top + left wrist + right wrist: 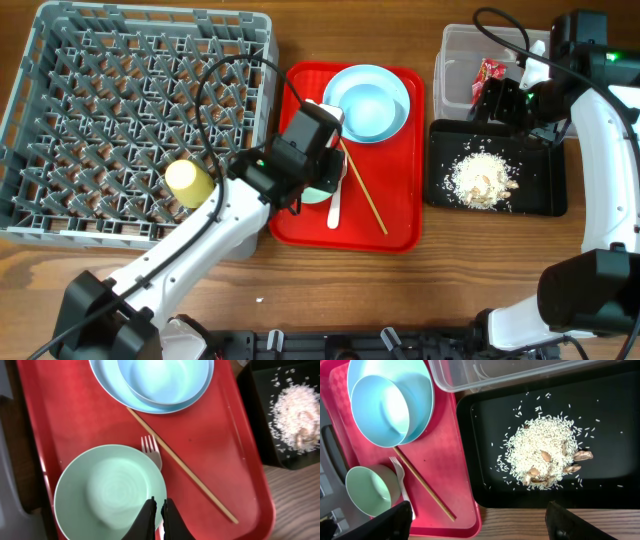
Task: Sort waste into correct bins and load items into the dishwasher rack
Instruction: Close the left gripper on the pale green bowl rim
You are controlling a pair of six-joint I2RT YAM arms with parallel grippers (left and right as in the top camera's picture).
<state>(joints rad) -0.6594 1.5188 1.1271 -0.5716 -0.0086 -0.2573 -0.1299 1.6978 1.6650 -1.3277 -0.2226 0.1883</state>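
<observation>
The grey dishwasher rack (60,60) stands at the left with a yellow-green cup (188,182) in it. On the red serving tray (395,225) a blue bowl (165,375) sits in a blue plate (105,385). Nearer lie a pale green bowl (107,490), a white fork (151,450) and a chopstick (185,467). My left gripper (158,506) is shut just over the green bowl's right rim, with nothing seen between its fingers. Beige food scraps (545,452) lie in the black tray (480,410). A red wrapper (490,72) is in the clear tub (455,45). My right gripper (480,520) hangs open above the black tray's far edge.
The red tray sits between the rack and the two bins. The clear tub is behind the black tray at the right. Bare wooden table (530,525) runs along the front. My left arm (200,235) reaches across the rack's near right corner.
</observation>
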